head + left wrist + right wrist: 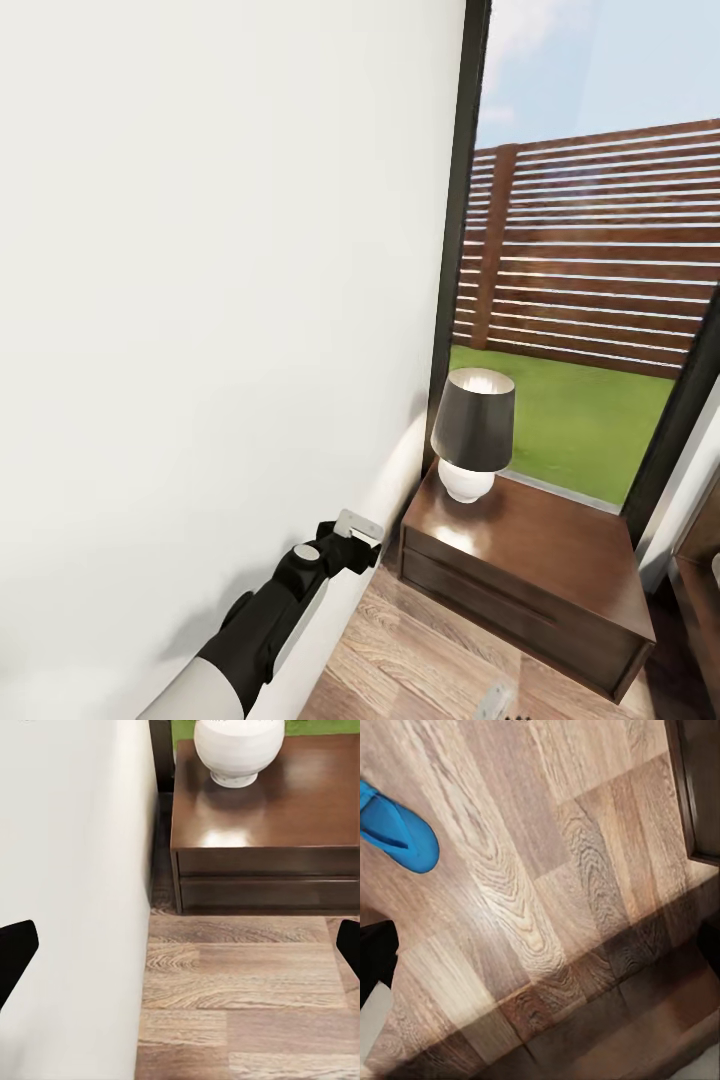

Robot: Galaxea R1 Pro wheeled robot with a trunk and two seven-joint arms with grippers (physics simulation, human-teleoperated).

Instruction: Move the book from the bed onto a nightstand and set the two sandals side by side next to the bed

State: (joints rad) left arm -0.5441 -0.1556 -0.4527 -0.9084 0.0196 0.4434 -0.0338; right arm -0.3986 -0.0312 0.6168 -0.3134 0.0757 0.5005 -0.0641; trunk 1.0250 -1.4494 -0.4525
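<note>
The nightstand [520, 560] is dark brown and glossy. It stands against the white wall and bears a lamp [473, 430] with a black shade and a white base. My left gripper [350, 545] hovers low beside the wall, just short of the nightstand [262, 817]. In the left wrist view this gripper [180, 949] is open and holds nothing, with wooden floor under it. A bright blue sandal [397, 832] lies flat on the floor under my right gripper [540, 952], which is open and empty. The book is out of view, and only an edge of the bed shows.
A white wall [200, 300] runs close along my left arm. Behind the nightstand, a tall window [580, 250] looks onto grass and a slatted wooden fence. A dark wooden furniture corner [697, 787] sits near the right gripper. Wooden floor [420, 660] lies in front of the nightstand.
</note>
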